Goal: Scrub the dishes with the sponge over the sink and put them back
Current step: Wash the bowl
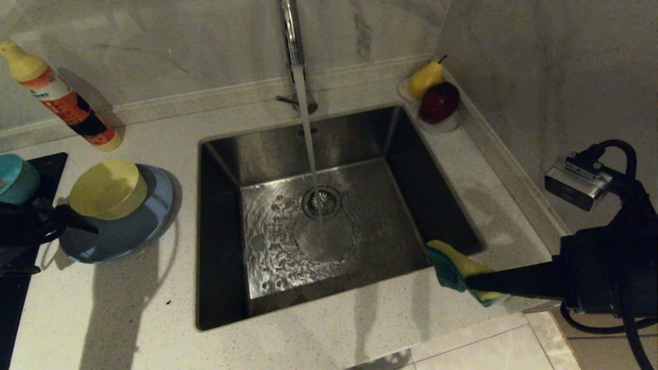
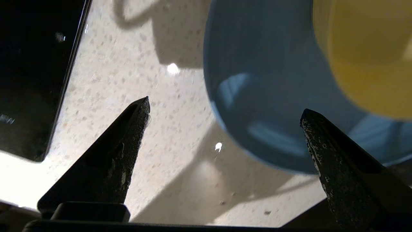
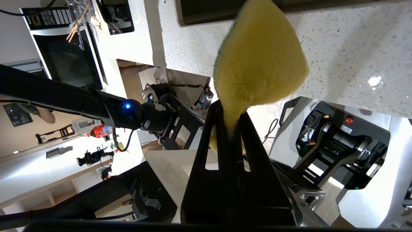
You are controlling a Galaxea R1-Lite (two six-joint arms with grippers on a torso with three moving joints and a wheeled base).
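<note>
Your right gripper (image 1: 475, 282) is clamped on the yellow-and-green oblong sponge (image 1: 455, 267) at the steel sink's (image 1: 226, 216) near right corner, its long axis pointing toward the basin. Your left gripper (image 2: 225, 111) gapes wide beside the light-blue plate (image 2: 257, 96), holding nothing.

Steel, stone and sponge as we see them

We see a brushed-metal sink (image 1: 411, 169) wet and gleaming, a glossy speckled stone counter (image 1: 128, 308), a matt plate (image 1: 128, 231) and yellow bowl (image 1: 108, 187), a shiny chrome tap (image 1: 291, 31), and a fuzzy, porous sponge (image 3: 257, 64).
</note>
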